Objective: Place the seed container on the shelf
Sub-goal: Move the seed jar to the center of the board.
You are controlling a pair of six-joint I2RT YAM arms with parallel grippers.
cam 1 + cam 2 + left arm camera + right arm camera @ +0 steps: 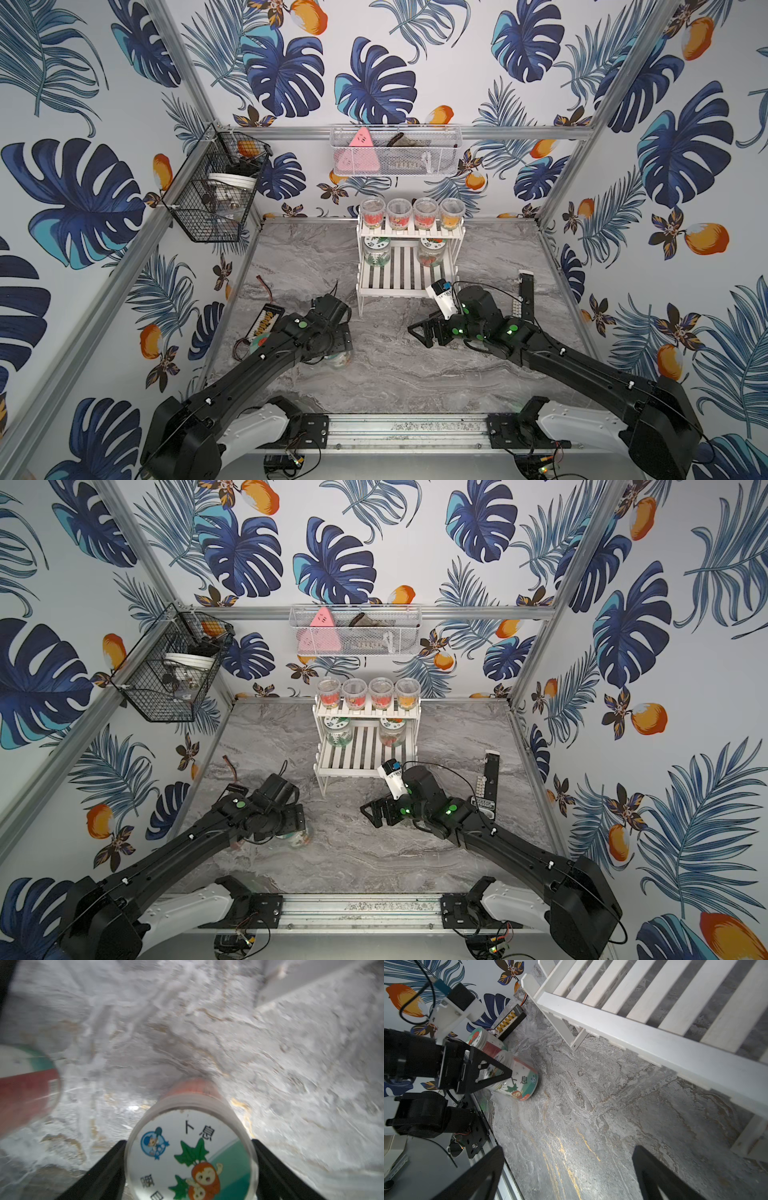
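My left gripper (188, 1141) is shut on a seed container (191, 1157). It is a clear jar whose white lid carries a carrot cartoon and faces the left wrist camera; both black fingers press its sides. In both top views the jar (338, 360) (299, 838) shows just under that wrist, low over the marble table (395, 374). The white two-tier shelf (399, 276) (357, 756) stands at the back centre, with several cups on top and two jars on the lower boards. My right gripper (419, 330) (566, 1148) hangs open and empty in front of the shelf (612, 1022).
A second jar (478, 1038) (27, 1088) with a red label stands beside the held one, near a black strip of yellow connectors (270, 320). A black bar (527, 291) lies at the right. A black wire basket (216, 187) and a white mesh basket (395, 151) hang on the walls.
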